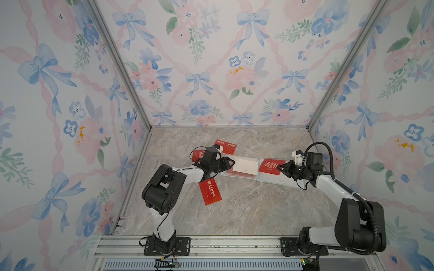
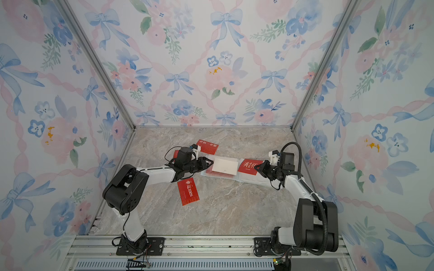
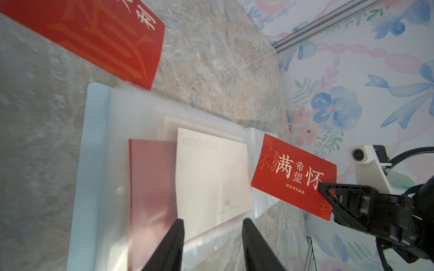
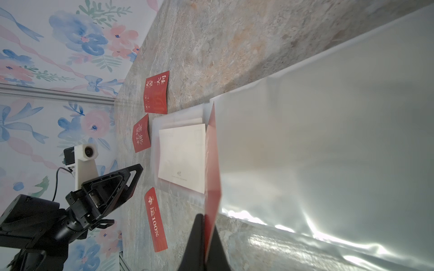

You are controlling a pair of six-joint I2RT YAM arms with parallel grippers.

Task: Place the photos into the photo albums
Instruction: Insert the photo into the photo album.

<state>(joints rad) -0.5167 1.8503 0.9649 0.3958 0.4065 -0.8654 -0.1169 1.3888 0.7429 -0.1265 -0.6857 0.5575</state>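
Note:
The photo album (image 1: 270,180) (image 2: 249,180) lies open in the middle of the table, its clear sleeve pages up. On its left page a photo rests whitish back up (image 1: 245,167) (image 3: 211,173) (image 4: 180,154), partly over a red photo (image 3: 150,187) inside a sleeve. My left gripper (image 1: 231,165) (image 3: 213,220) hovers open at that page's edge, one finger to each side of the whitish photo's near edge. My right gripper (image 1: 279,167) (image 4: 204,217) is shut on a red photo with white characters (image 1: 270,167) (image 3: 291,178) (image 4: 212,164), held just above the right page.
Three loose red photos lie on the marble table: one in front of the left arm (image 1: 210,191) (image 4: 156,220), one behind the album (image 1: 226,146) (image 3: 101,35) (image 4: 141,133), one partly hidden under the left wrist (image 1: 197,154). Flowered walls enclose three sides.

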